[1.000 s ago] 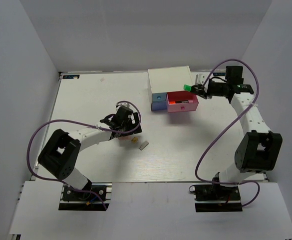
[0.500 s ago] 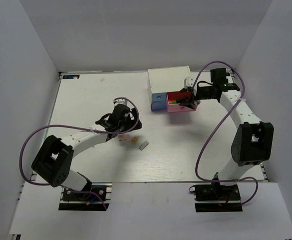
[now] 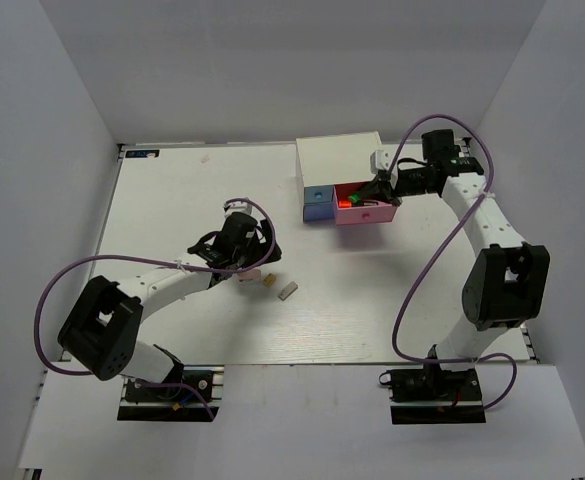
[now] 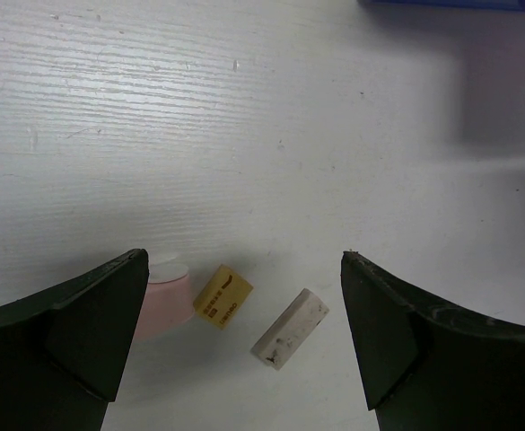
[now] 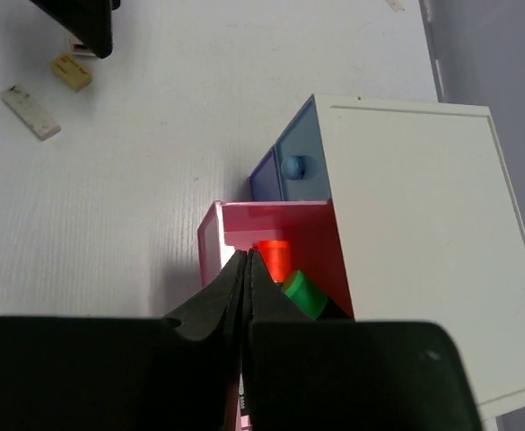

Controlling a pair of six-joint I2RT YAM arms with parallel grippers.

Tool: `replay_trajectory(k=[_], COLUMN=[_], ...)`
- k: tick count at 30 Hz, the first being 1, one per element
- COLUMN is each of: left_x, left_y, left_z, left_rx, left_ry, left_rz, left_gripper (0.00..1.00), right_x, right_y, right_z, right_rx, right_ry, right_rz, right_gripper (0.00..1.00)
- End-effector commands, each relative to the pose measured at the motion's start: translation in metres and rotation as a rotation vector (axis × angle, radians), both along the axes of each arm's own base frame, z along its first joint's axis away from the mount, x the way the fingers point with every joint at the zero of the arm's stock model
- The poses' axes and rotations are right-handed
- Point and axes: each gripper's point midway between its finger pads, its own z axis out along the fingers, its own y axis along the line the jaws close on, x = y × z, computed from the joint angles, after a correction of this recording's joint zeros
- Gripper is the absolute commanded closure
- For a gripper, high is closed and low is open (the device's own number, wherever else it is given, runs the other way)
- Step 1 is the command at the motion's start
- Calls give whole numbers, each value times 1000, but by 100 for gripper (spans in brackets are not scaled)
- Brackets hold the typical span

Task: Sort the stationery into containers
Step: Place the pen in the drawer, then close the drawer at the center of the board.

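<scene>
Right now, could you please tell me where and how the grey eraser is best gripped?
Take the grey eraser across its two long sides at mid-length, coming straight down. It lies flat and slanted, clear of the tan eraser, so the open left claw would probably need rotating to straddle those sides.
</scene>
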Motion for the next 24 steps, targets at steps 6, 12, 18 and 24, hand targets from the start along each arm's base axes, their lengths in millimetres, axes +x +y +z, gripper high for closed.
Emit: replay_trajectory(k=[6, 12, 18, 24], left_x=[7, 7, 8, 8], left_y=[2, 2, 3, 3], left_z=[20, 20, 20, 20], left_rx=[-22, -22, -17, -17], left_ry=[-66, -66, -69, -69], left_rz=[12, 12, 19, 19], left_gripper=[3, 3, 3, 3], right_x=[-28, -12, 14, 39], right_y=[1, -1, -1, 0], right_z=[-36, -59, -70, -62], right_rx=[-137, -198, -234, -242], right_ry=[97, 115, 28, -70], right_rz=[135, 78, -69, -216], right_gripper=[100, 100, 100, 100])
